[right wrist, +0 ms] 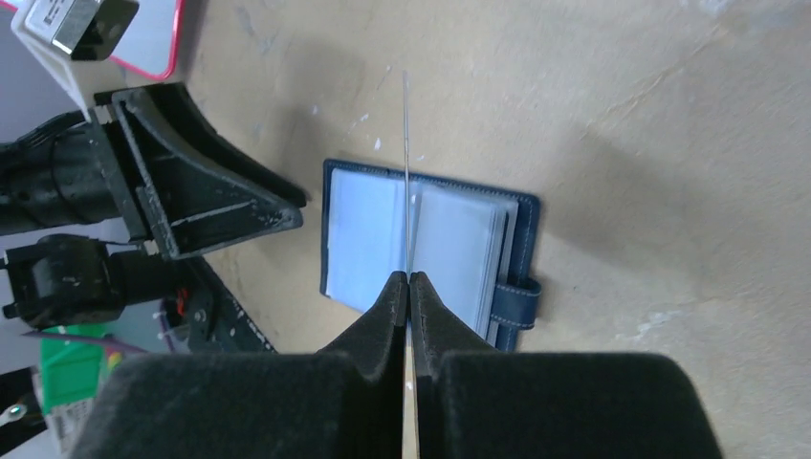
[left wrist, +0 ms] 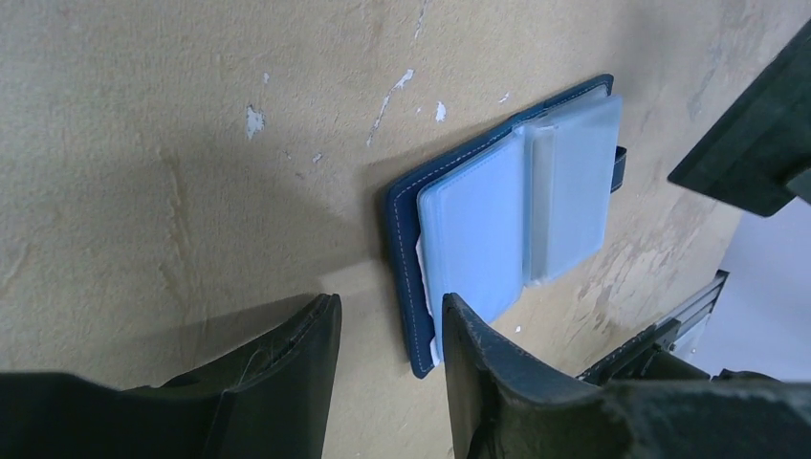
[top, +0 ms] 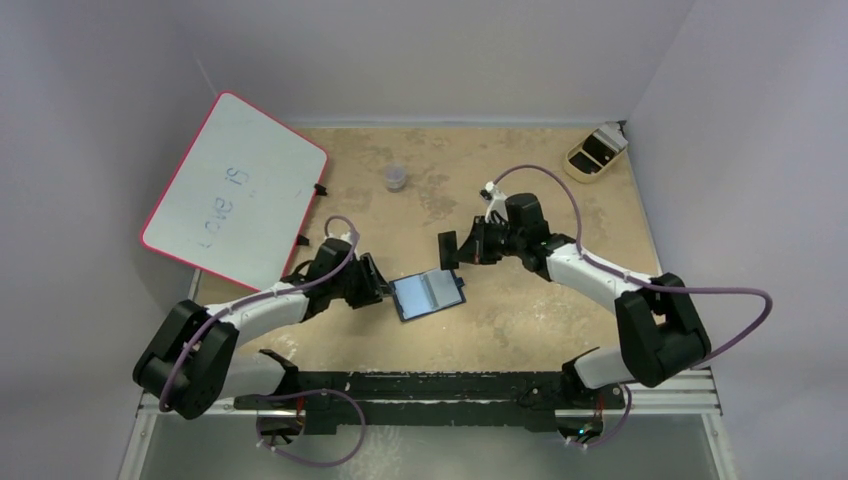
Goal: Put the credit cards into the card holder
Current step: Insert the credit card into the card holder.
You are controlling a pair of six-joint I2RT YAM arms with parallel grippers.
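Observation:
The card holder lies open on the table, navy outside with pale blue pockets and its snap tab to one side. My right gripper is shut on a thin credit card, seen edge-on, tilted just beyond the holder's back edge. In the top view that gripper hovers just beyond the holder. My left gripper stands open with nothing between its fingers, at the holder's left edge. A white sliver shows at the holder's near corner.
A pink-edged whiteboard leans at the back left. A small clear cup stands at the back middle, and a tan tray sits in the back right corner. The arms' base rail runs along the near edge.

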